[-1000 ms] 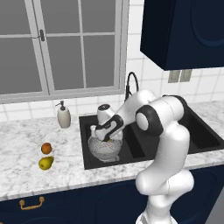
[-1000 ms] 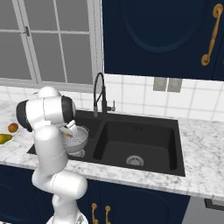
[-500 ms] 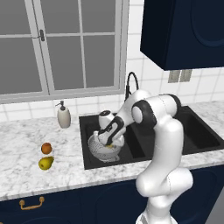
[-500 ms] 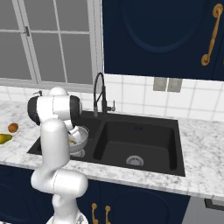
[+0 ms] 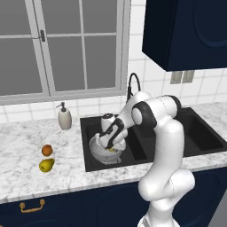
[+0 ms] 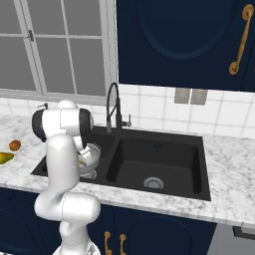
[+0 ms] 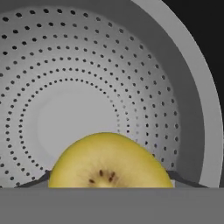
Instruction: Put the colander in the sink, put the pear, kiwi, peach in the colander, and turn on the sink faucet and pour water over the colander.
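The white-grey perforated colander (image 5: 98,150) sits in the left basin of the black sink (image 5: 201,138). My gripper (image 5: 111,143) reaches down into it, shut on the golden-tan kiwi (image 7: 109,162). In the hand view the kiwi sits between the two fingertips, low over the colander's floor (image 7: 74,118). On the counter to the left lie the reddish-orange peach (image 5: 47,150) and the yellow-green pear (image 5: 45,165). The tall black faucet (image 5: 132,85) stands behind the sink, with no water running. From the right, the colander (image 6: 93,153), faucet (image 6: 113,102), peach (image 6: 15,145) and pear (image 6: 5,158) also show.
A white soap pump bottle (image 5: 64,117) stands on the marble counter behind the fruits, below the window. The right basin (image 6: 159,162) holds nothing but its silver drain (image 6: 153,183). A dark wall cabinet hangs above the sink's right side.
My arm has swung left and the hand has sunk deeper into the colander, carrying the kiwi down with it. The peach and pear have not moved.
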Motion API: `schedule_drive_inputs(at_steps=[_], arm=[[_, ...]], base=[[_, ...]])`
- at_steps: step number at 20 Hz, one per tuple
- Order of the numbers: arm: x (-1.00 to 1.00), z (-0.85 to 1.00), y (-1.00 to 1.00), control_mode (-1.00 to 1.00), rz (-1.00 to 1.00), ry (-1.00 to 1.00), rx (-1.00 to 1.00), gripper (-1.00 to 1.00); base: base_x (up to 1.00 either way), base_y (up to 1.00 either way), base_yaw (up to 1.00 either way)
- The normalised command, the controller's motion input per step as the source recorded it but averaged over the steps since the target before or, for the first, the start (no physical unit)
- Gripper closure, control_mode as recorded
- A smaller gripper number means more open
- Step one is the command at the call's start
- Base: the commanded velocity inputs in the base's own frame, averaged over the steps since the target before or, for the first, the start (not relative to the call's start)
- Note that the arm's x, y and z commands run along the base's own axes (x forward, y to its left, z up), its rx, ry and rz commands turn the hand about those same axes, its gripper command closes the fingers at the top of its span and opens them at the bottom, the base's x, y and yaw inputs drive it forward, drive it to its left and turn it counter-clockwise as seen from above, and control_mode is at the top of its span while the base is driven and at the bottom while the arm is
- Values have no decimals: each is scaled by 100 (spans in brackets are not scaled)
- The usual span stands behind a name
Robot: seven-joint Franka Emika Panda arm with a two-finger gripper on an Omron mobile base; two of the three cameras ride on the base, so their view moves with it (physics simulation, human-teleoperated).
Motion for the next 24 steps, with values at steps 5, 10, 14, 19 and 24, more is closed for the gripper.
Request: schedule_drive_inputs(at_steps=[5,10,14,19,24], arm=[[-3,51,-2,-100,0,-6,9,-100],[-11,91,0,-100,0,-10,13,-100],[-69,100,15,-100,0,-14,14,-100],[-92,100,54,-100,3,-5,13,-100],[-52,96,85,-100,9,0,14,-100]], base=[[0,0,0],[0,0,0],[0,0,0],[0,0,0],[0,0,0]])
